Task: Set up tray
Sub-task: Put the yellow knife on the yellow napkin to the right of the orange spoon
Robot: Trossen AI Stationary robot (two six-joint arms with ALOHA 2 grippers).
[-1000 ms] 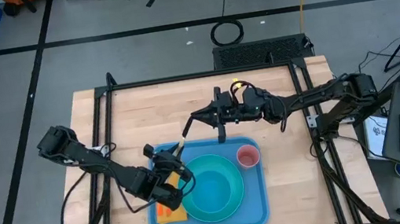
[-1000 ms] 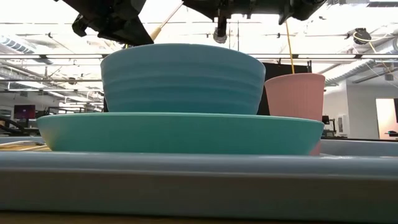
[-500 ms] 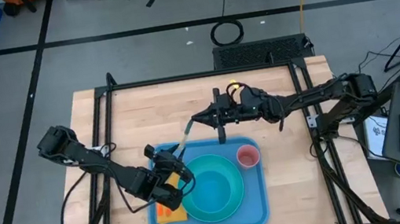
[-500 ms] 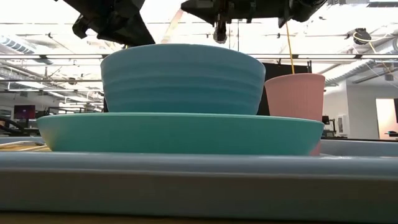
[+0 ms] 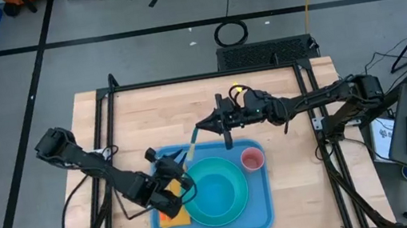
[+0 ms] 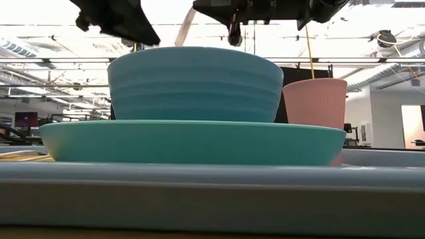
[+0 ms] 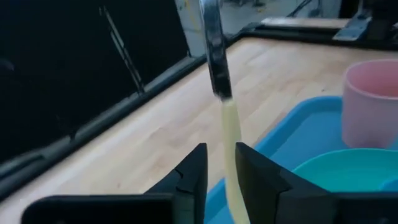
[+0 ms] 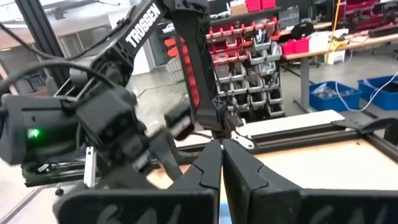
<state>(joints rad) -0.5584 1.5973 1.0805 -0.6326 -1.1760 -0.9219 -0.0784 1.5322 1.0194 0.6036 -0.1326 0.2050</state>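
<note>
1. The left claw (image 7: 219, 155) hangs over the tray's (image 5: 262, 204) left end. Its fingers (image 7: 193, 177) stand a little apart, not clenched. A pale handle shows in the gap between them, with space on one side. Whether the other finger touches the handle cannot be told.
2. An orange napkin (image 5: 172, 219) lies in the tray's near-left corner, partly under the left arm.
3. The blue tray lies flat on the wooden bench (image 5: 155, 113), in the near half and roughly midway across.
4. A turquoise plate (image 6: 192, 143) sits in the middle of the tray, just beside the napkin.
5. A deeper blue-green bowl (image 6: 192, 83) stands upright on that plate.
6. A utensil (image 5: 195, 141) with a pale yellow handle and a metal upper part slants down above the tray's far edge, left of the tray's middle.
7. The right claw (image 5: 214, 122) hovers just beyond the tray's far edge, clenched on the utensil's upper end.
8. A pink cup (image 5: 252, 158) stands upright in the tray's far-right corner, just beside the plate.
</note>
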